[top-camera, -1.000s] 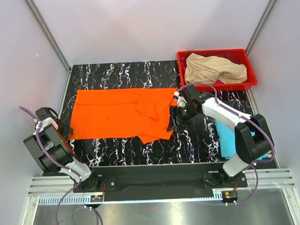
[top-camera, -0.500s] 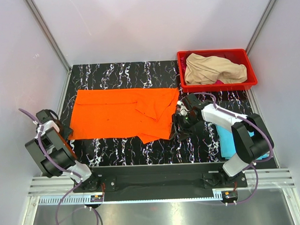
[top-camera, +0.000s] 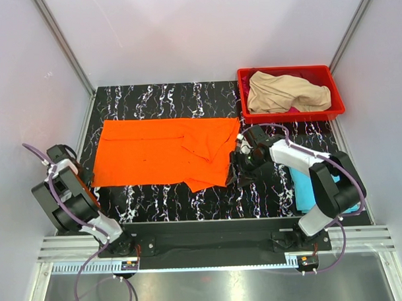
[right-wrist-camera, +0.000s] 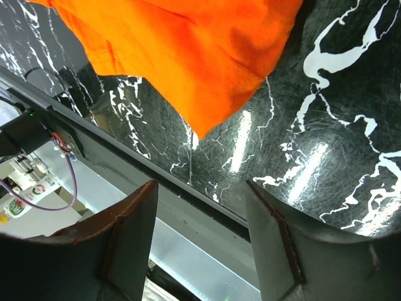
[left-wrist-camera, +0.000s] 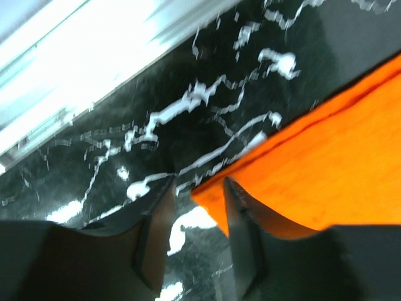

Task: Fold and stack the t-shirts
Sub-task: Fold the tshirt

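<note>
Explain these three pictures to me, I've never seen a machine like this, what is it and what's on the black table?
It is a robot with two arms bolted at the table's near edge. The wide picture looks down from above: left arm, right arm. The other two come from cameras on the wrists, each showing its own jaws. On the black marbled table a bright orange cloth t-shirt lies spread out, and a light blue shirt lies partly under the right arm. A red plastic bin holds a crumpled beige shirt. Both pairs of jaws are open and hold nothing; the left ones have a corner of the orange shirt between them.
</note>
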`<state>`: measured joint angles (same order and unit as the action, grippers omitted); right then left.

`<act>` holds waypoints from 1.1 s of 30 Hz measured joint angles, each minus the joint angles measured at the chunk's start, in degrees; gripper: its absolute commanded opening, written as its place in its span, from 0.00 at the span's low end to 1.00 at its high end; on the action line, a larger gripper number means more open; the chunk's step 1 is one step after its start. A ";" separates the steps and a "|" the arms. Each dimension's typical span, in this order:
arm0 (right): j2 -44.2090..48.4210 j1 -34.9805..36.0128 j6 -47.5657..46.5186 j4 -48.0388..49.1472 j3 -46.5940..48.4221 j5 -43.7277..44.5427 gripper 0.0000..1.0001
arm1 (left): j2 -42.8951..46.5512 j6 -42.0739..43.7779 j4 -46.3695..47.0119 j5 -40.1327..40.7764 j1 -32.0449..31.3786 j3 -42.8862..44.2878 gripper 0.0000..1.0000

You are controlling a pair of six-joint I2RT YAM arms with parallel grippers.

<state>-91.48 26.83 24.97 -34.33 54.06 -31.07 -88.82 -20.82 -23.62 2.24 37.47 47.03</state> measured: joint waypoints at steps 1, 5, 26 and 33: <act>-0.17 0.00 0.00 0.31 -0.22 0.00 0.64 | -0.55 -0.02 0.31 0.00 0.04 0.44 0.35; -1.29 0.02 -0.33 1.18 -2.05 0.02 0.65 | -2.36 0.44 1.57 -0.04 0.17 1.81 0.10; -9.73 2.21 0.79 11.45 0.92 2.84 0.31 | -0.35 1.11 1.66 -1.86 0.04 0.17 0.00; -8.15 2.56 2.19 12.04 0.74 4.52 0.36 | -0.04 0.83 0.24 -2.25 -0.09 0.17 0.00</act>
<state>-99.63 29.39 27.16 -22.28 54.81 -26.55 -88.86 -19.99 -23.38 -0.01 37.39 47.20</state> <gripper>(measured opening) 0.350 0.012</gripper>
